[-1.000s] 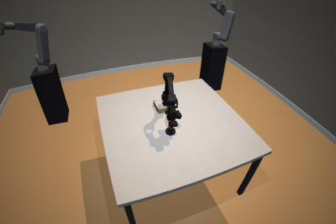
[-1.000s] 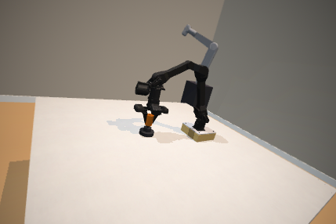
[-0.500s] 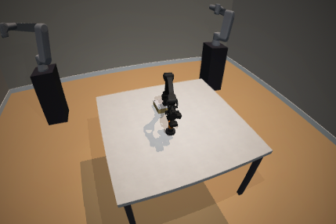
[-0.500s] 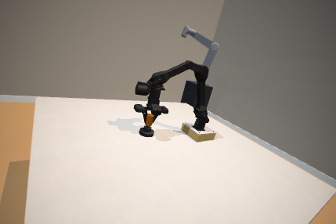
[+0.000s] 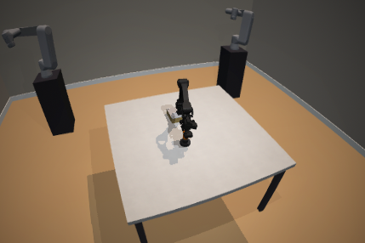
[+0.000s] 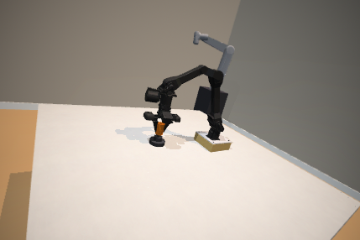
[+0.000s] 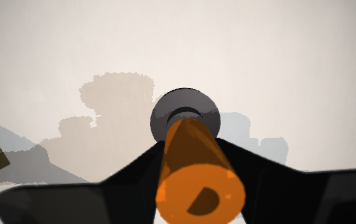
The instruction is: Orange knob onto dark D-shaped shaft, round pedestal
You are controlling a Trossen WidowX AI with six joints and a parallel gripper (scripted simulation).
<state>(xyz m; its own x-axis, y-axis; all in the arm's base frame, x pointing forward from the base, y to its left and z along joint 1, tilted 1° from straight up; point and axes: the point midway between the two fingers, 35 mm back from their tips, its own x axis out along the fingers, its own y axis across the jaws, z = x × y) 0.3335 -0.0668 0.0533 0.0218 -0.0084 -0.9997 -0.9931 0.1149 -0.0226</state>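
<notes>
The orange knob (image 6: 159,128) (image 7: 172,192) is upright between the fingers of my gripper (image 6: 160,131) (image 7: 189,144), which is shut on it. A D-shaped hole shows in the knob's top in the wrist view. The round dark pedestal (image 5: 185,144) (image 6: 157,143) (image 7: 159,116) stands directly below the knob. In the exterior view a short dark part shows between the knob's lower end and the pedestal's base, so the knob is not down on the base. The shaft's flat side is hidden, and whether the shaft's tip is inside the knob cannot be told.
My arm stands on a yellowish base block (image 5: 175,120) (image 6: 220,147) with a white top, on the white table (image 5: 226,157) (image 6: 114,197). Two grey arms on black pillars (image 5: 54,104) (image 5: 231,72) stand on the floor beyond the table. Arm shadows lie around the pedestal.
</notes>
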